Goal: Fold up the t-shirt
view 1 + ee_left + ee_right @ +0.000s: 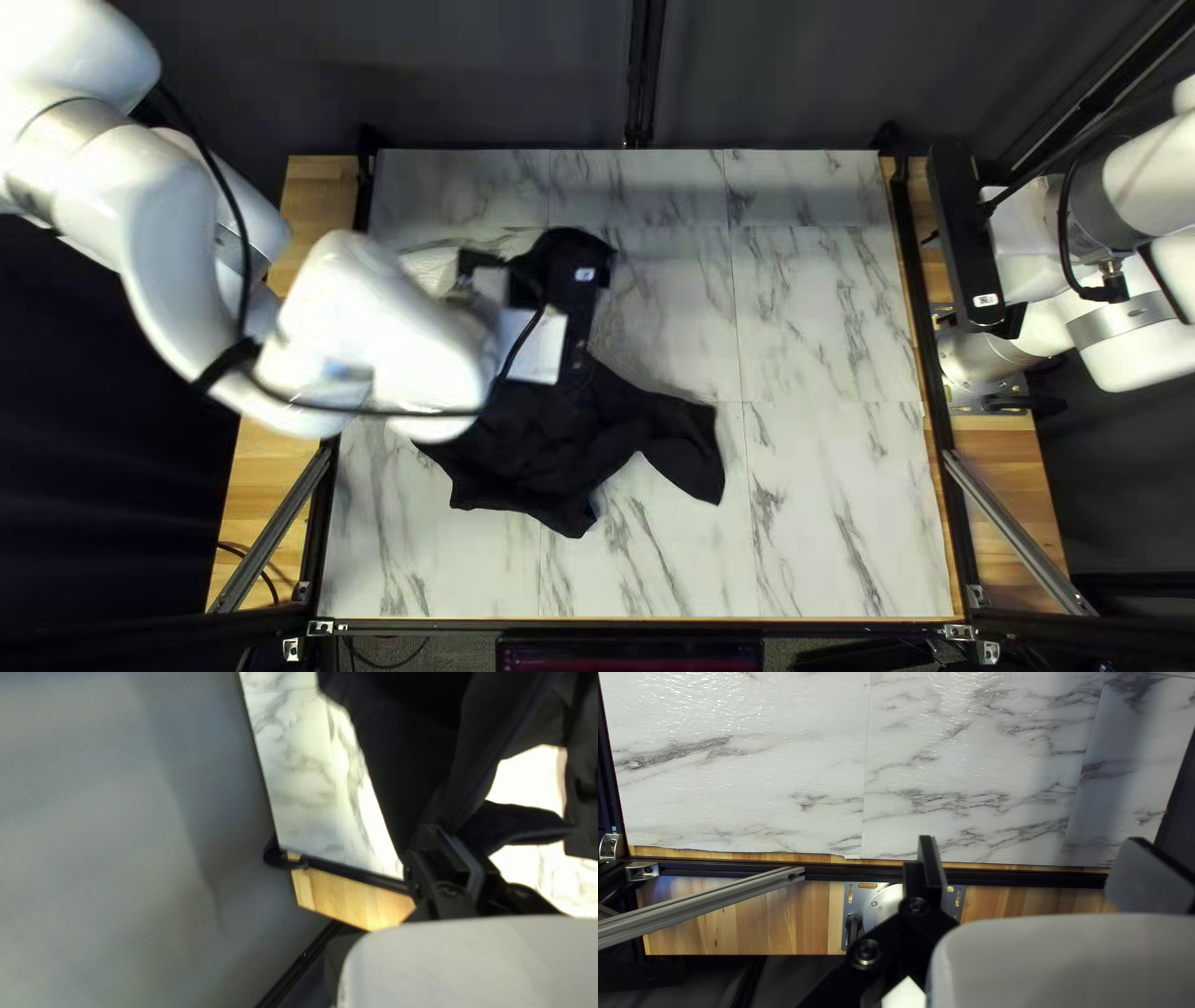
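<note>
In the top left view my left gripper (583,305) is over the middle-left of the table, its fingertips hidden. A crumpled black t-shirt (548,461) spreads from beneath it toward the near edge, partly covered by the arm. The left wrist view shows my left gripper (445,852) shut on the black t-shirt (405,746), whose cloth stretches ahead in raised folds. My right gripper (969,243) is at the table's right edge, away from the shirt. In the right wrist view my right gripper (1036,858) is open, its fingers wide apart with nothing between them.
Black rails and wooden strips (1008,485) border the marble-patterned table (834,498). Slanted metal bars (1015,529) stand at both near corners. A dark curtain (772,75) hangs behind the far edge. My left arm crosses the table's left side.
</note>
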Available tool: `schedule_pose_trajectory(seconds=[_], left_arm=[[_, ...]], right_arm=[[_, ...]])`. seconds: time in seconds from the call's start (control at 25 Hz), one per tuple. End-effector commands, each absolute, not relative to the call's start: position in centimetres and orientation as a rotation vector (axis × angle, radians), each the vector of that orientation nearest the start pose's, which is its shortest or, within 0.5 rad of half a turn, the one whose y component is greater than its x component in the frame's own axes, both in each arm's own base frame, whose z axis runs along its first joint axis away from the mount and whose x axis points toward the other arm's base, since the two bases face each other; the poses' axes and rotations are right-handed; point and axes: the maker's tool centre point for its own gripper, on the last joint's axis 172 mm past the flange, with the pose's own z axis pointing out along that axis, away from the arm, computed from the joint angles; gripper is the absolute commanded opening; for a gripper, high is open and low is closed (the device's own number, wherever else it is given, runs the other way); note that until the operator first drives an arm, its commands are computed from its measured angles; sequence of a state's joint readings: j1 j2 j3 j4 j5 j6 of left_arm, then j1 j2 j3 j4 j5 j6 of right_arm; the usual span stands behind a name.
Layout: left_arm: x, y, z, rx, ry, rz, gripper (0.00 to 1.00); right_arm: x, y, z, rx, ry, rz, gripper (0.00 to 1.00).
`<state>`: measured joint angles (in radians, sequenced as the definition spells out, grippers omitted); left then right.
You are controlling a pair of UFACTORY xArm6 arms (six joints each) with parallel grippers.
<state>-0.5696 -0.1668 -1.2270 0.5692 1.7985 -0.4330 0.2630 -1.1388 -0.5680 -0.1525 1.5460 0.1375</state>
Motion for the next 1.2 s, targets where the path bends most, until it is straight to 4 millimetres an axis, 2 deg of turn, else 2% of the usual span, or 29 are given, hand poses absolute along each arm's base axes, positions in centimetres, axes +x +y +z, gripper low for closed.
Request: schedule_pose_trajectory(seconds=[0.04,0.12,0.16,0.2,0.36,0.44,0.76,0.84,0.92,0.96,1.04,1.2], left_arm=[[39.3,-4.0,33.6,-2.448,0.196,0.046,0.00],[42.4,-2.2,32.6,-2.462,0.239,0.007,0.00],[43.1,-1.6,32.4,-2.466,0.252,-0.003,0.00],[44.5,-0.3,31.8,-2.475,0.277,-0.025,0.00],[48.1,4.0,30.2,-2.501,0.359,-0.116,0.00],[50.7,6.5,29.0,-2.521,0.422,-0.199,0.00],[56.4,11.4,25.2,-2.558,0.542,-0.403,0.00],[57.8,12.4,23.7,-2.568,0.556,-0.448,0.00],[59.5,13.8,21.1,-2.586,0.558,-0.490,0.00],[59.8,14.1,20.6,-2.591,0.557,-0.499,0.00],[61.0,16.0,18.1,-2.617,0.540,-0.517,0.00],[62.8,18.2,15.9,-2.659,0.515,-0.530,0.00]], right_arm=[[21.4,1.6,30.8,-3.239,-0.190,-0.305,1.00],[21.4,1.6,30.8,-3.239,-0.190,-0.305,1.00],[21.4,1.6,30.8,-3.239,-0.190,-0.305,1.00],[21.4,1.6,30.8,-3.239,-0.190,-0.305,1.00],[21.4,1.6,30.8,-3.239,-0.190,-0.305,1.00],[21.4,1.6,30.8,-3.239,-0.190,-0.305,1.00],[21.4,1.6,30.8,-3.239,-0.190,-0.305,1.00],[21.4,1.6,30.8,-3.239,-0.190,-0.305,1.00],[21.4,1.6,30.8,-3.239,-0.190,-0.305,1.00],[21.4,1.6,30.8,-3.239,-0.190,-0.305,1.00],[21.4,1.6,30.8,-3.239,-0.190,-0.305,1.00],[21.4,1.6,30.8,-3.239,-0.190,-0.305,1.00]])
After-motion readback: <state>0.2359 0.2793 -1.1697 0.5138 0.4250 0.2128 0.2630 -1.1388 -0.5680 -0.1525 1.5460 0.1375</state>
